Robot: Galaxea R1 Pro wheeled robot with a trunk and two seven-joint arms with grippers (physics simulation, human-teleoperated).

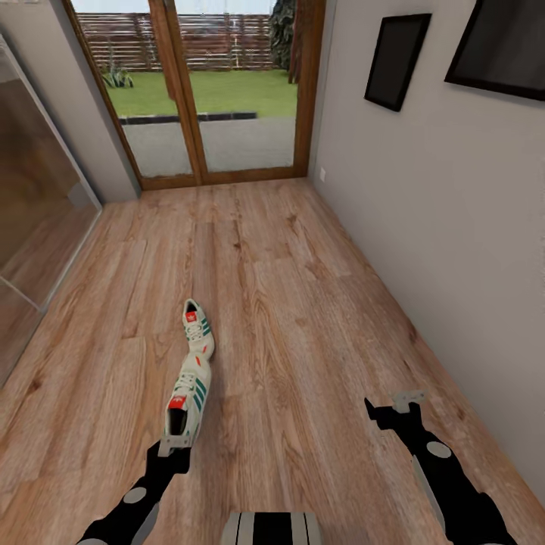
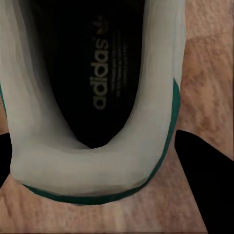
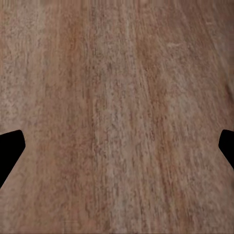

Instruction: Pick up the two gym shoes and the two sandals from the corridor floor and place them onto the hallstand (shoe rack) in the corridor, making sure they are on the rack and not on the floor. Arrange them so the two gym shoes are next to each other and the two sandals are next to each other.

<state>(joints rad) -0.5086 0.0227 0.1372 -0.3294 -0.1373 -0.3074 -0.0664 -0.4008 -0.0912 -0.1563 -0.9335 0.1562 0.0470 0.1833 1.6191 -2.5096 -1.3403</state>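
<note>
White sneakers, both on the floor [image 1: 303, 250] toe to toe midway between the side walls: near shoe [image 1: 189, 397], far shoe [image 1: 198, 328]. Left claw [image 1: 172, 445] straddles the near shoe's heel [image 2: 83, 165], jaws closed in, gripping. Right claw [image 1: 393, 409] hovers open over bare planks. Nothing seems racked yet; every placement remains.

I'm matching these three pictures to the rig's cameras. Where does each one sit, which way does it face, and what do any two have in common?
Head view: on the robot's head, looking forward and down the corridor floor at two gym shoes; both arms show.
Left wrist view: by the left gripper, looking into the nearer gym shoe; dark fingers show.
Right wrist view: by the right gripper, facing bare floor; fingers at the edges.
Shared: head and left wrist both show the nearer shoe.
</note>
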